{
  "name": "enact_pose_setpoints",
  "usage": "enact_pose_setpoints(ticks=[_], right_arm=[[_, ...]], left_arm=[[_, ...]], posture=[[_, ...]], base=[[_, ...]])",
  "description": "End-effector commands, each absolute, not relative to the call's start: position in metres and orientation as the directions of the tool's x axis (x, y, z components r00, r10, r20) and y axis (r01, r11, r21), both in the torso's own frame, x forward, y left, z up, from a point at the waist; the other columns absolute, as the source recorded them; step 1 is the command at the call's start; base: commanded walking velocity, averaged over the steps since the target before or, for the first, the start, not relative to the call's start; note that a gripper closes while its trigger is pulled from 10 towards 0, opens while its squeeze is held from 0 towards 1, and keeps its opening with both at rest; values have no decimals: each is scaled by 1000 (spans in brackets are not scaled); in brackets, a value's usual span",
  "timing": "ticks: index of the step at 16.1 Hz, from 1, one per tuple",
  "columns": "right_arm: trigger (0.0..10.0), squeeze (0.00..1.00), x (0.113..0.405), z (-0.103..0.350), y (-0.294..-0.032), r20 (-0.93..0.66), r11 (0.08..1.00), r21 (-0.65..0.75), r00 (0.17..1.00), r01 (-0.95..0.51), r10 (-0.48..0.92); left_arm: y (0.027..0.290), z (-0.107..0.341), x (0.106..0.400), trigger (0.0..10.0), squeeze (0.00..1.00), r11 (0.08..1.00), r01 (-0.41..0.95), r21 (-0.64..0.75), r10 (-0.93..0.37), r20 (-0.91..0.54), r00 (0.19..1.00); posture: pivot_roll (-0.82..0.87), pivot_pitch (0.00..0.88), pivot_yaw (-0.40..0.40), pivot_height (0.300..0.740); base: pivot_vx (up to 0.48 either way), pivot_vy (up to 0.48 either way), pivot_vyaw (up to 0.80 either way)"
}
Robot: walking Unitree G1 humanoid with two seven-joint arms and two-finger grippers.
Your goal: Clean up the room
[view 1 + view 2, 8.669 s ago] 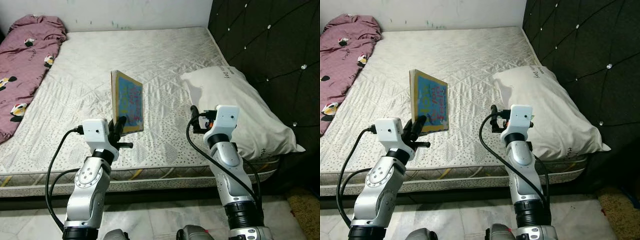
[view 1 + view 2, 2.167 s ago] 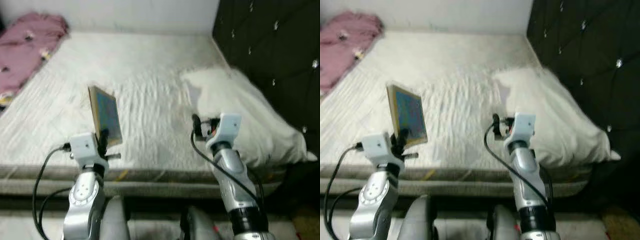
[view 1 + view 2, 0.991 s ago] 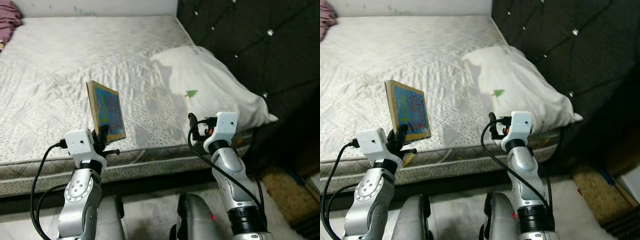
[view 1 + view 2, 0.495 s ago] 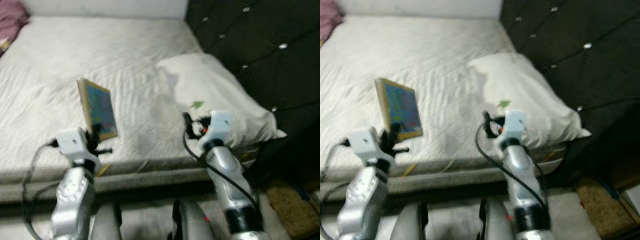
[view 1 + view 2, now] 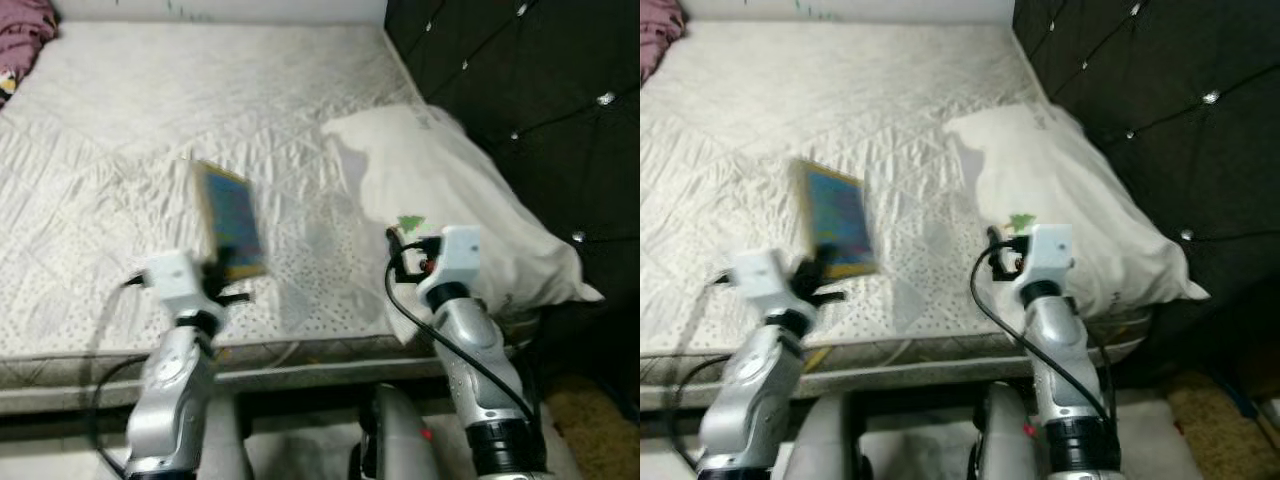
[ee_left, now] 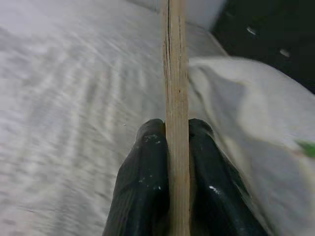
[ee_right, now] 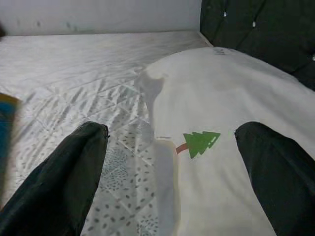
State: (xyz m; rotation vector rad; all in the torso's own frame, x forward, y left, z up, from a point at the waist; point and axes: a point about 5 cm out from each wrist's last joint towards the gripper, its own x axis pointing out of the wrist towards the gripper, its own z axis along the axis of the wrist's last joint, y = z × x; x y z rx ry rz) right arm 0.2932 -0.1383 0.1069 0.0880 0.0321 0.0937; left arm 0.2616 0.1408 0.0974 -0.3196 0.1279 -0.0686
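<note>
Up over the mattress, the left gripper pinches what looks like a book upright; the right gripper, fingers spread, faces the pillow.

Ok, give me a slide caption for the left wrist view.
Left gripper clamps a thin book edge-on above the mattress, pillow beyond.

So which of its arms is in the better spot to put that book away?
Probably the left. The left gripper already has its jaws clamped on the book, holding it upright above the mattress. The right gripper is open with nothing in it, near the pillow.
</note>
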Motion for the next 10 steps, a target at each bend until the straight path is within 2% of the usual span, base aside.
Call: enact_pose_setpoints(ticks=[1, 4, 7, 10], right_arm=[[10000, 0, 291, 110, -137, -26, 991, 93, 995, -94, 97], [10000, 0, 283, 113, -145, -30, 994, 58, 995, -94, 96], [10000, 0, 274, 116, -155, -36, 996, 27, 995, -87, 88], [10000, 0, 259, 126, -167, -35, 995, -15, 994, -101, 101]], left_arm=[[138, 95, 267, 10000, 0, 940, 60, -336, -114, -142, 983], [124, 91, 291, 10000, 0, 893, 95, -440, -191, -179, 965], [121, 85, 307, 10000, 0, 866, 98, -490, -224, -205, 953], [118, 77, 324, 10000, 0, 799, 91, -595, -280, -233, 931]], posture=[[-71, 63, -52, 601], [-125, 79, -58, 596], [-183, 93, -60, 596], [-250, 120, -62, 596]], base=[[0, 0, 0], [0, 0, 0], [0, 0, 0], [0, 0, 0]])
